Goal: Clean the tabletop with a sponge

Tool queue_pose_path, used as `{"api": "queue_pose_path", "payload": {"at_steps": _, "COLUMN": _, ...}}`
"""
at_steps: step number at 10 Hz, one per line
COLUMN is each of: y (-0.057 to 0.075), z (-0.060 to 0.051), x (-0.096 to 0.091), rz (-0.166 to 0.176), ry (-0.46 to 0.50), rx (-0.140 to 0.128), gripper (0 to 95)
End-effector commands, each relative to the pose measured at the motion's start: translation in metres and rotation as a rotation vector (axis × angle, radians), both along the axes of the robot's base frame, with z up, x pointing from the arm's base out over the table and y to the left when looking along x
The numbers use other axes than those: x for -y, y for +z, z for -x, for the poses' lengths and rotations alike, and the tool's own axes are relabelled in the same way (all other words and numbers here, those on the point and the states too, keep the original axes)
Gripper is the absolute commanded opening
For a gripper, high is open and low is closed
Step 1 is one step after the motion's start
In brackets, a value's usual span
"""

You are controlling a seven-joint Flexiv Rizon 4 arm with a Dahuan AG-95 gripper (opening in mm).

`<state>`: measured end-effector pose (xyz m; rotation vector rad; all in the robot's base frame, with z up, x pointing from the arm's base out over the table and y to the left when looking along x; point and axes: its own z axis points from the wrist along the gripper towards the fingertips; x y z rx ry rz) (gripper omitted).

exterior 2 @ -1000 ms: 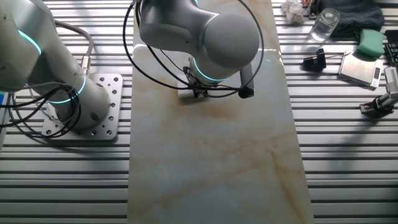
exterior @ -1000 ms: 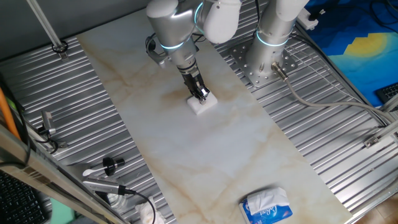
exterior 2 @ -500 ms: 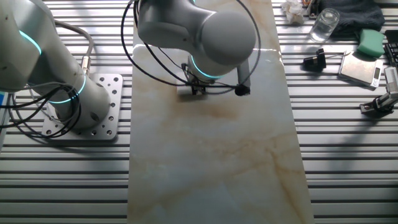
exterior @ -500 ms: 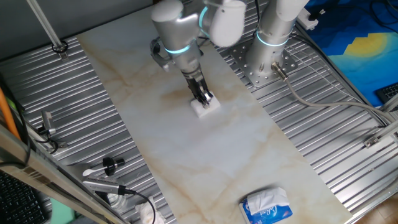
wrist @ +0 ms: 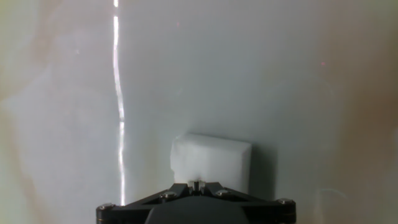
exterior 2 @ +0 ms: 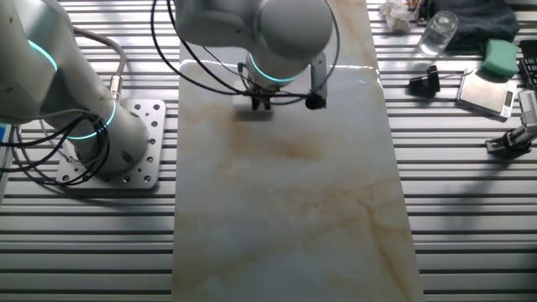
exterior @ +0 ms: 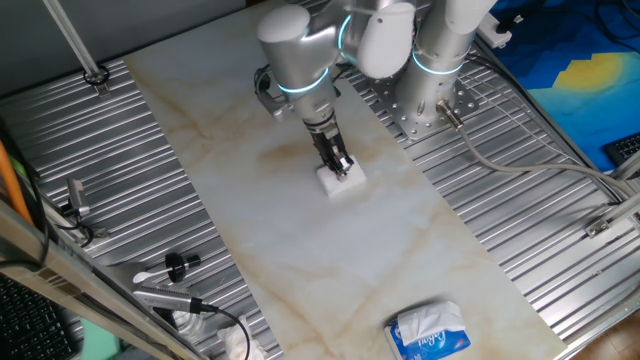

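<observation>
White foam is what we find at the centre of one fixed view: the sponge (exterior: 340,182), a small block lying flat on the tabletop (exterior: 300,230), just right of the frame's middle and a little above it. The gripper (exterior: 341,167) comes down on it from the upper left, its dark fingers closed narrowly on the block's top, so we read the jaws as holding the sponge and pressing it to the slab. In the hand view the sponge (wrist: 210,163) sits at the lower centre, directly above the black gripper body at the bottom edge, with the pale marble-look tabletop (wrist: 261,74) filling the rest and a thin bright reflection running down the left third. In the other fixed view the gripper (exterior 2: 261,104) is in the upper middle of the frame, under the bulky silver arm (exterior 2: 252,25); the sponge there is mostly hidden and we cannot make it out clearly. A tan smudge (exterior 2: 289,149) lies just below the gripper on the tabletop (exterior 2: 285,218). A blue-and-white tissue pack (exterior: 428,331) rests at the lower right of the slab in one fixed view, well apart from the sponge.
</observation>
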<state>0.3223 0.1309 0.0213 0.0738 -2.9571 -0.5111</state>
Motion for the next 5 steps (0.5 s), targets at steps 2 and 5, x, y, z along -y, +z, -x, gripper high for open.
{"api": "queue_pose_path", "payload": {"at_steps": 2, "y": -0.0038, "z": 0.0048, "x": -0.0164, "rz": -0.006, "ry": -0.035, "rx": 0.005, "gripper": 0.0}}
{"api": "queue_pose_path", "payload": {"at_steps": 5, "y": 0.0012, "z": 0.0072, "x": -0.0215, "rz": -0.014, "ry": -0.049, "rx": -0.003, "gripper": 0.0}}
